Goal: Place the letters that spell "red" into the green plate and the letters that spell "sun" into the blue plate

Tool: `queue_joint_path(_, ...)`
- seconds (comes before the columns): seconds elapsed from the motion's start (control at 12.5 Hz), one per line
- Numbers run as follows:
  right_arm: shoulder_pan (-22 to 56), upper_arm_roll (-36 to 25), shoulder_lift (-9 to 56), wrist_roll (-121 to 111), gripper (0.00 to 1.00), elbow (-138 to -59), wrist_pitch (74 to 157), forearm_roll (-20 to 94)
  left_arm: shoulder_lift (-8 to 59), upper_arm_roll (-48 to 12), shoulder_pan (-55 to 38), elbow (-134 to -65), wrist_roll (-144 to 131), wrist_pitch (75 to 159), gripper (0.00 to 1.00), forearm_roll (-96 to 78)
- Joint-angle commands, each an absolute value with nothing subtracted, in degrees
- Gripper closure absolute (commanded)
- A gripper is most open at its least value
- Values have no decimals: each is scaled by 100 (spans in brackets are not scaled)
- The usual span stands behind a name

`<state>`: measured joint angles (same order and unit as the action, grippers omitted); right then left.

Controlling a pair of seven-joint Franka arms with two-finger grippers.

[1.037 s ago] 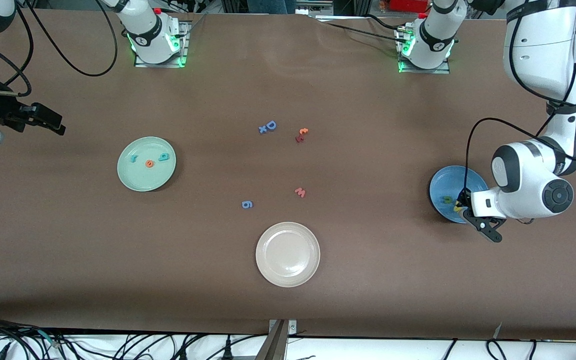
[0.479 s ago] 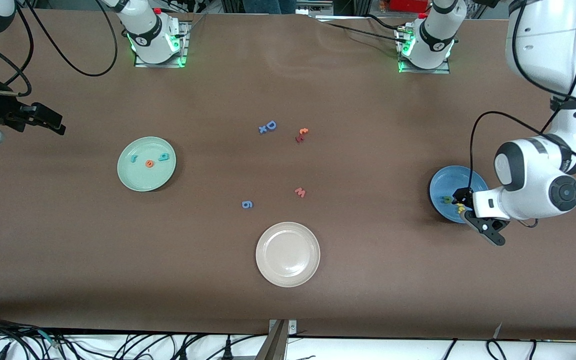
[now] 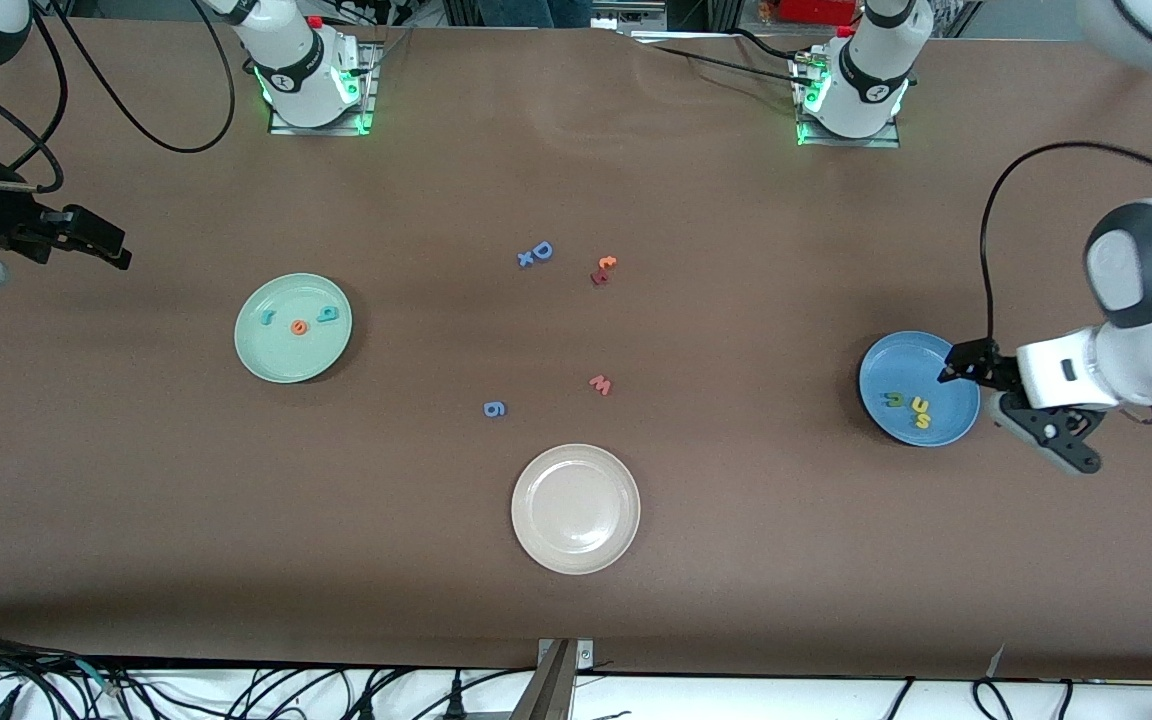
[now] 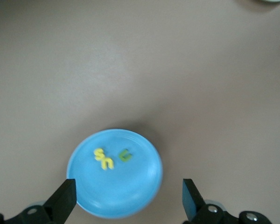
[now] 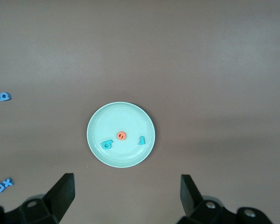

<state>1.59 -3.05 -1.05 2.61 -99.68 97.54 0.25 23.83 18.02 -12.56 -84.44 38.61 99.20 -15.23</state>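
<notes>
Blue plate (image 3: 920, 428) beside open left claw (image 3: 981, 400).

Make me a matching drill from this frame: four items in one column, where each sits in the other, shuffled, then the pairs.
Items
1. orange "e"
2. dark green "n"
3. red "w"
4. left gripper

Places
A. in the blue plate
B. on the bare table, between the blue "D" and the beige-white plate
C. in the green plate
D. open, empty, at the blue plate's edge toward the left arm's end

Pairs: 1-C, 2-A, 3-B, 4-D
</notes>
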Motion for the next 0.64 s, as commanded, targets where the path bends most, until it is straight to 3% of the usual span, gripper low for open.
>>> queue_joint_path(0.0,88,-255,-167,316,0,-9976,9694,114,2120,1540,-1318,-8112,2625,9370,0,-996)
queue_joint_path(0.16,88,-255,-167,316,0,-9976,9694,114,1820,847,-1091,-8138,1727,9378,0,-319)
queue_joint_path(0.4,88,-255,-167,325,0,-9976,9694,114,1671,-707,119,-8244,969,9378,0,-2)
queue_joint_path(0.56,88,-255,-167,325,0,-9976,9694,114,1521,-1063,316,-8332,608,9378,0,141)
